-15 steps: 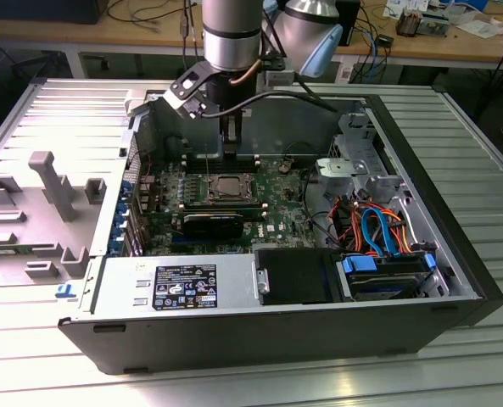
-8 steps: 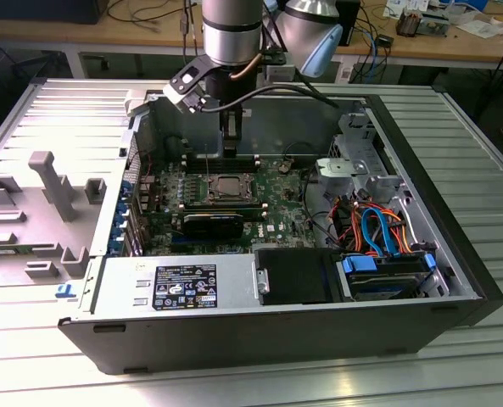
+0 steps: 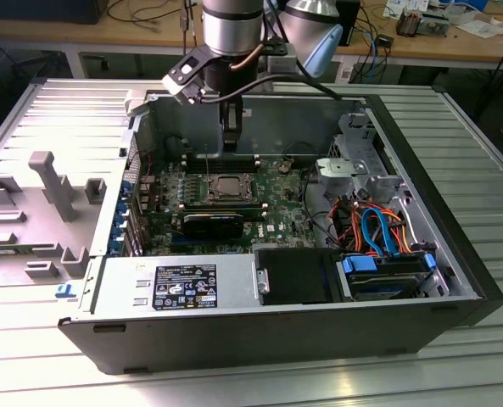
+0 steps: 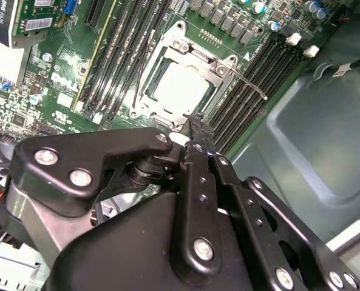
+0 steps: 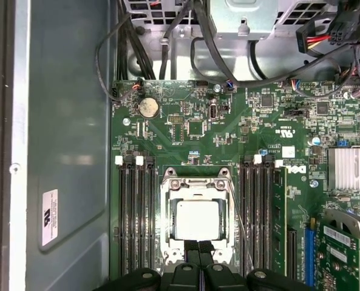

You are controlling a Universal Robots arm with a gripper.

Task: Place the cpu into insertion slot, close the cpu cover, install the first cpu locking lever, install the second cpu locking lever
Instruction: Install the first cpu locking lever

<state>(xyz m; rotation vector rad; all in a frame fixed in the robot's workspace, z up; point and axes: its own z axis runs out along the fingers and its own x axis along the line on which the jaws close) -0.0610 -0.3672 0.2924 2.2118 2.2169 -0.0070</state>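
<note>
On the ribbed metal tabletop (image 3: 467, 377) lies one open computer case (image 3: 234, 335), its walls ringing a single green board (image 3: 278, 180). One arm (image 3: 230, 25) reaches down into it, and its black pincer (image 3: 231, 146) hangs over the board by the far wall. In both wrist views the pincer (image 5: 198, 246) has its two fingertips pressed together on nothing, poised at the edge of the insertion slot (image 3: 210, 193). Two banks of long black memory slots (image 5: 137, 218) flank that slot, one on each side. The one cpu cover (image 5: 167, 209) lies flat around the one cpu (image 5: 197, 219), which sits seated in the slot. One thin lever rod (image 5: 241, 224) runs along the cover's side. Bare case floor (image 5: 64, 121) borders the board.
</note>
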